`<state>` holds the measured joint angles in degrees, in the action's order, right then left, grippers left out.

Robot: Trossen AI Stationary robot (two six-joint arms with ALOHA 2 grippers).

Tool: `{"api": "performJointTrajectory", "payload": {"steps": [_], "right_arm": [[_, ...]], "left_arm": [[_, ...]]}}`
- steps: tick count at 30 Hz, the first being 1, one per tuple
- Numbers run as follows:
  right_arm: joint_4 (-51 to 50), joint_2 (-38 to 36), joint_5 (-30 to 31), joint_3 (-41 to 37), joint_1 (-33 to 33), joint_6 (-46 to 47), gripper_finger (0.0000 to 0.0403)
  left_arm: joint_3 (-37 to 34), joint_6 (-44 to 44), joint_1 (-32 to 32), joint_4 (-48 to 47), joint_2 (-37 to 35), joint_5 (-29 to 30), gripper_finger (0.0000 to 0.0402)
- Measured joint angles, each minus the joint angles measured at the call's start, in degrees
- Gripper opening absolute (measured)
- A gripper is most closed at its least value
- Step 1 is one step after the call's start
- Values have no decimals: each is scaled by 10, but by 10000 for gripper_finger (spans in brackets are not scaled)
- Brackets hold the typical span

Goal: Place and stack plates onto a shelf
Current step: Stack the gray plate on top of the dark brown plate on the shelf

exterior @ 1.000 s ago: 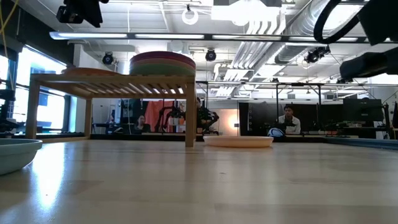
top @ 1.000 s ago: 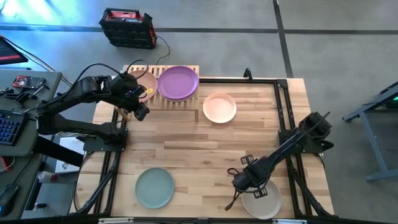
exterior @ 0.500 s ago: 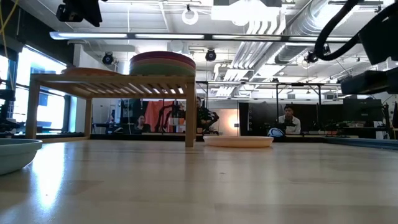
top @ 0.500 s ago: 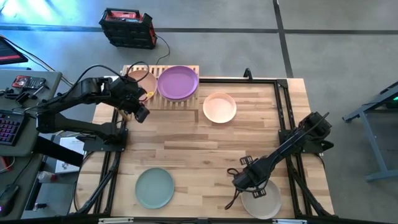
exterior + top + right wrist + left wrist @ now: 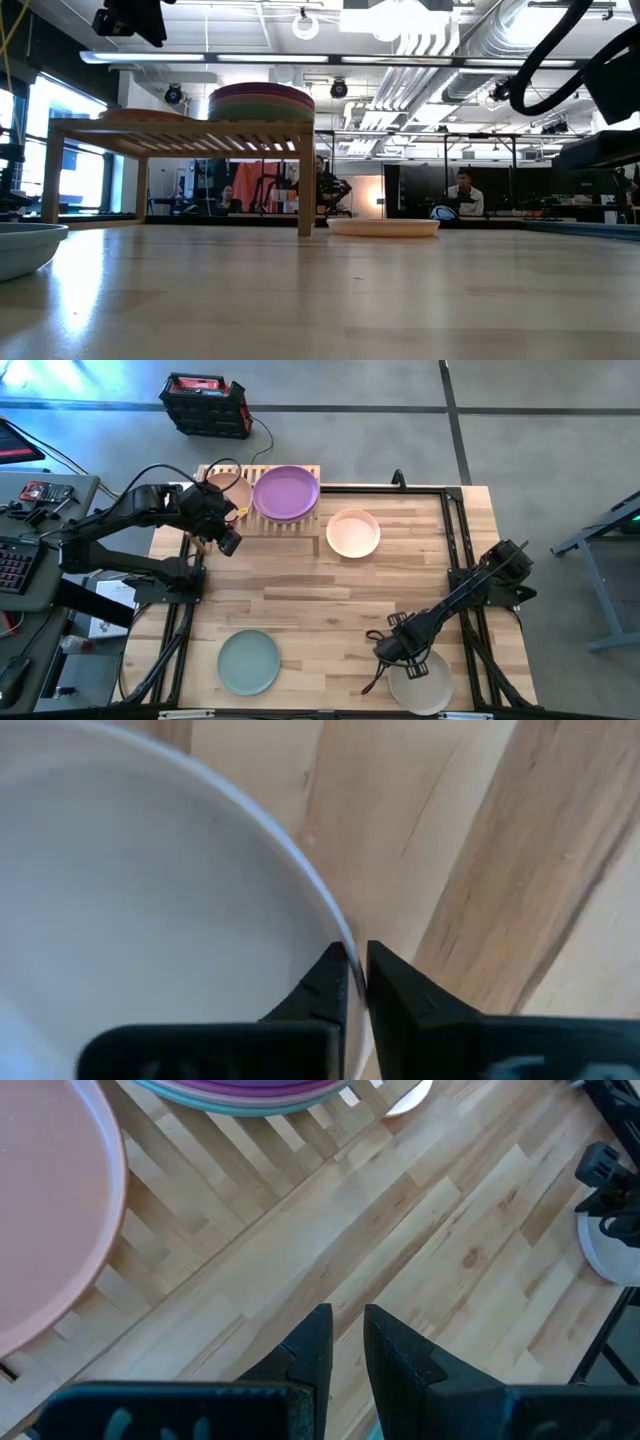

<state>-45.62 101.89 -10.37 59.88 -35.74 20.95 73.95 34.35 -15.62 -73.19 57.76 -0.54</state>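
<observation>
The light-wood slatted shelf [image 5: 262, 510] stands at the far edge. On it sit a stack topped by a purple plate [image 5: 286, 492] and, to the left, a single pinkish plate [image 5: 230, 488]. A peach plate [image 5: 353, 532] lies on the table right of the shelf, and a sage green plate [image 5: 249, 661] lies near the near edge. My left gripper [image 5: 226, 541] hovers by the shelf's near left corner, slightly open and holding nothing [image 5: 347, 1325]. My right gripper [image 5: 400, 652] is low over the beige plate [image 5: 421, 682] at the near right, shut on its rim. My right gripper pinches the beige plate's rim [image 5: 338, 925] on the side toward the table's left, with one finger inside the plate and one outside. The fingers come from above, slanting down. The plate lies flat on the table.
A black frame runs along the table's sides [image 5: 458, 570]. Bare tabletop lies in the middle, between the shelf and the near plates. A side desk with a keyboard [image 5: 12, 565] stands to the left. People sit in the room beyond [image 5: 463, 192].
My right arm has come down lower over the near right corner, bringing the gripper onto the beige plate's rim. The plates and shelf have stayed where they were.
</observation>
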Motion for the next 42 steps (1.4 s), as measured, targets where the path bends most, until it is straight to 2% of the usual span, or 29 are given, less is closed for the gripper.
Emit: {"api": "performJointTrajectory", "payload": {"steps": [11, 17, 22, 29, 42], "right_arm": [[-4, -6, 5, 0, 22, 37, 1], [-4, -51, 20, 0, 43, 82, 0], [-4, -111, 46, 0, 72, 137, 0], [-14, -172, 112, 23, 125, 201, 0], [-65, -176, 260, 191, 229, 324, 0]], "left_arm": [[0, -1, 0, -1, 37, -1, 49], [0, 6, 0, -1, 47, -5, 49], [0, 60, 0, -1, 50, -4, 49], [0, 101, 0, -1, 51, -4, 49], [0, 100, 44, 18, 83, 18, 49]]}}
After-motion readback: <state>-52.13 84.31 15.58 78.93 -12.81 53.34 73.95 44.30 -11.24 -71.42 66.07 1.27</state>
